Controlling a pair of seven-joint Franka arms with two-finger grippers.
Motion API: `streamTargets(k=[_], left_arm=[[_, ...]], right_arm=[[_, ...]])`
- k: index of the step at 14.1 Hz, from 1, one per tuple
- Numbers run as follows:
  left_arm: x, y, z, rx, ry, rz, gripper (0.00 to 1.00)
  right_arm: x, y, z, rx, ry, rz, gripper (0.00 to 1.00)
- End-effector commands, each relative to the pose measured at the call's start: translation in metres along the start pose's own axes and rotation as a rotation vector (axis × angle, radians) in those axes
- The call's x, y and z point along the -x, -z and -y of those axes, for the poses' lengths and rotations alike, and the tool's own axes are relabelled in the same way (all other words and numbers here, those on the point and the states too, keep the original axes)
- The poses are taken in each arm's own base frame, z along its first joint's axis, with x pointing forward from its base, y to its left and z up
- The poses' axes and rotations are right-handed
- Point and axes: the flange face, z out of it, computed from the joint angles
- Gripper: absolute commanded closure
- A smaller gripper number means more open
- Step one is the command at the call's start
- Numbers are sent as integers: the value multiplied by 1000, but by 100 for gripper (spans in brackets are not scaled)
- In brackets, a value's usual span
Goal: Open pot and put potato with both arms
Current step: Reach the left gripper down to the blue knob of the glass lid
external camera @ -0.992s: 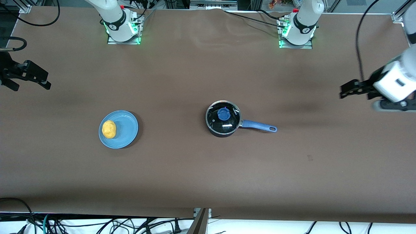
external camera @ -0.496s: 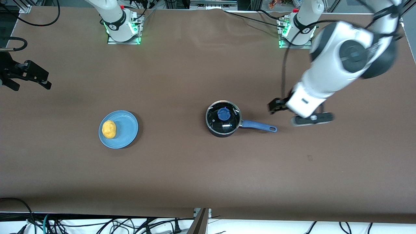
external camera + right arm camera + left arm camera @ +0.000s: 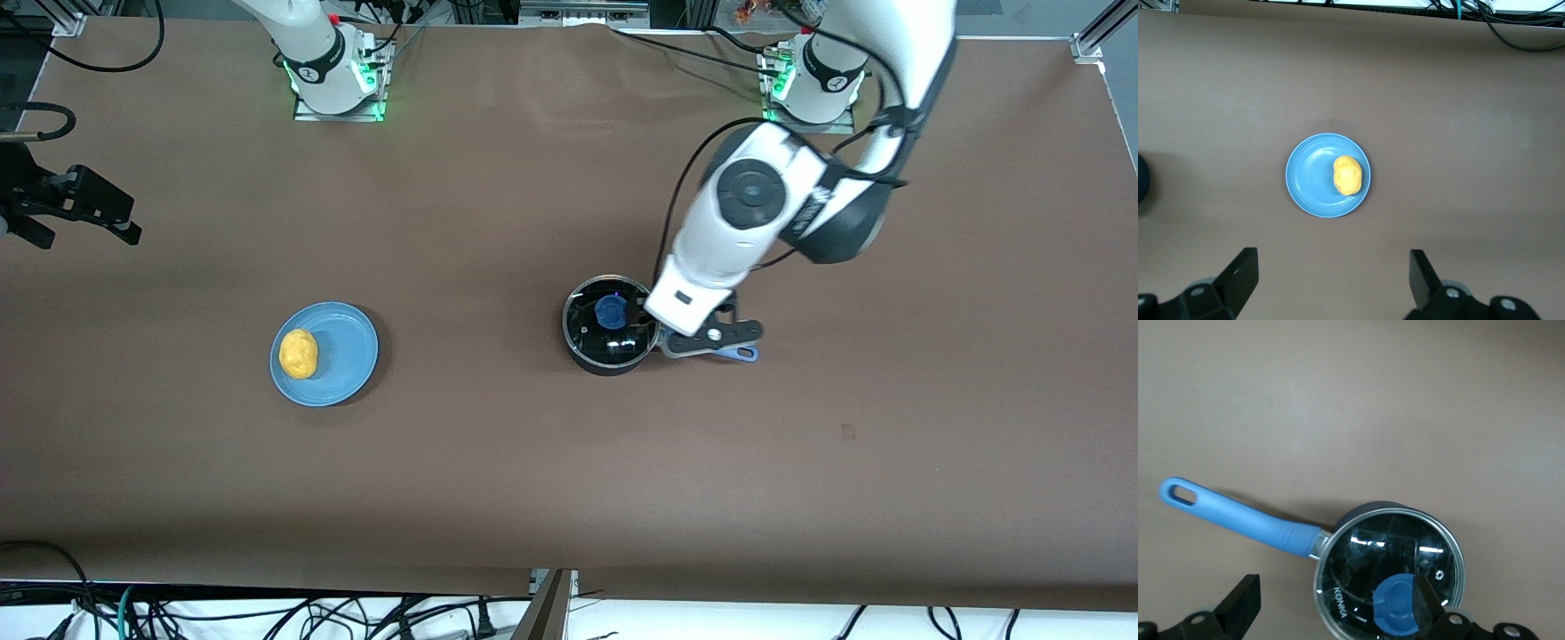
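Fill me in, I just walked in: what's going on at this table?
The left arm's tool hangs open over the pot, whose lid is on; both fingers are still well above the blue knob. The potato lies on a blue plate toward the right arm's end. The right arm's tool waits open at that table edge.

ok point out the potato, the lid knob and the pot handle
potato (image 3: 299, 353), front view, middle of its top
lid knob (image 3: 610, 312), front view, centre of the blue knob
pot handle (image 3: 1245, 521), left wrist view, mid-length of the blue handle
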Motion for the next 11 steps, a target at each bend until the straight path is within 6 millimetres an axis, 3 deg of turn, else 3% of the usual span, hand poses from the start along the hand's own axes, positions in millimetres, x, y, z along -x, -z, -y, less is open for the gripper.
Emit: streamTargets(k=[1, 6, 11], left_arm=[[6, -24, -20, -24, 3, -33, 0], [28, -56, -44, -51, -11, -34, 0], [43, -65, -56, -45, -38, -29, 0]], right_arm=[[2, 3, 1, -3, 4, 2, 0], [2, 3, 1, -3, 4, 2, 0], [2, 3, 2, -5, 4, 4, 0]])
